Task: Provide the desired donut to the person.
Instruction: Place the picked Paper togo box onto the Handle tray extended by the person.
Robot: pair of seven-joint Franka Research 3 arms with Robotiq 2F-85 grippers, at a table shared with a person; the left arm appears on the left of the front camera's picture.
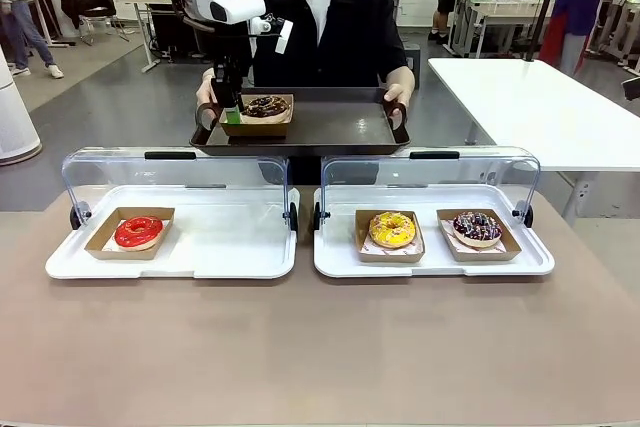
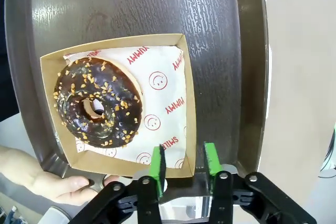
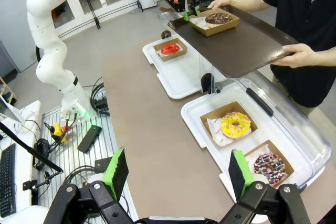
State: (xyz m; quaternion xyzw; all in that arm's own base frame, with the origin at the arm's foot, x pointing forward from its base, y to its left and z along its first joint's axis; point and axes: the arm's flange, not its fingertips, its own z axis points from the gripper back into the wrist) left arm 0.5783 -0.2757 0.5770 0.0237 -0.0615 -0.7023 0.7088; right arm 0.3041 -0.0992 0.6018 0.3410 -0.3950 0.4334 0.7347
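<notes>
The robot's left hand (image 2: 184,151) stands at the bottom middle of its wrist view. Its green pads (image 2: 157,162) are parted, and the wall of a cardboard box (image 2: 190,77) runs between them with a gap on either side, so it is open and grips nothing. In that box, left of centre, lies the chocolate donut (image 2: 97,100) with nut crumbs, on printed paper. The box sits on a dark tray (image 2: 220,35), and the person's fingers (image 2: 52,184) hold the tray's edge at the lower left. In the front view the left hand (image 1: 231,107) hangs at the upper left of centre, just beside the chocolate donut (image 1: 265,104). The person (image 1: 320,27) holds the dark tray (image 1: 300,132) up by both ends. Below, on the table (image 1: 320,347), two white trays (image 1: 240,247) with raised clear lids carry a red donut (image 1: 138,231), a yellow donut (image 1: 392,229) and a sprinkled donut (image 1: 477,227). The right hand (image 3: 177,163) hovers open and empty over the table's near side.
</notes>
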